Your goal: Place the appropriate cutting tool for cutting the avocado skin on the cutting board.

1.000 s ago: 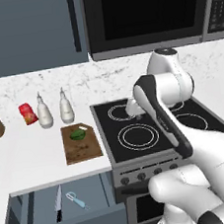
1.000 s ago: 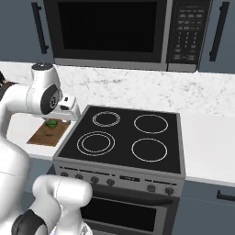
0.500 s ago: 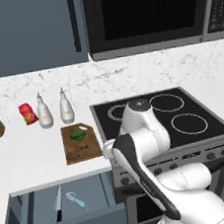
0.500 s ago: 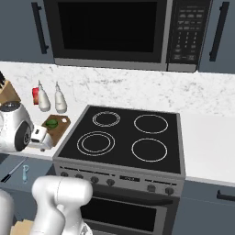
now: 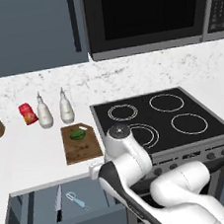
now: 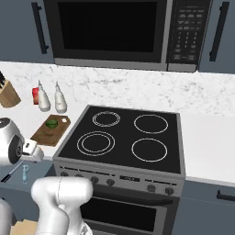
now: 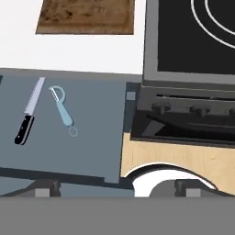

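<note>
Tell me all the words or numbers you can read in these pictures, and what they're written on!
No text can be read anywhere.
Microwave control panel: rows of tiny pale marks on buttons, too small and blurred to read.
Red packet: a pale patch, no legible label.
Stove knobs: no readable markings.
Knife, peeler and cutting board: no writing.

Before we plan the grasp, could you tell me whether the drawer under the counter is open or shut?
Open. The drawer is pulled out below the counter, and its floor shows from above with the knife and the peeler lying flat inside, side by side.
</note>
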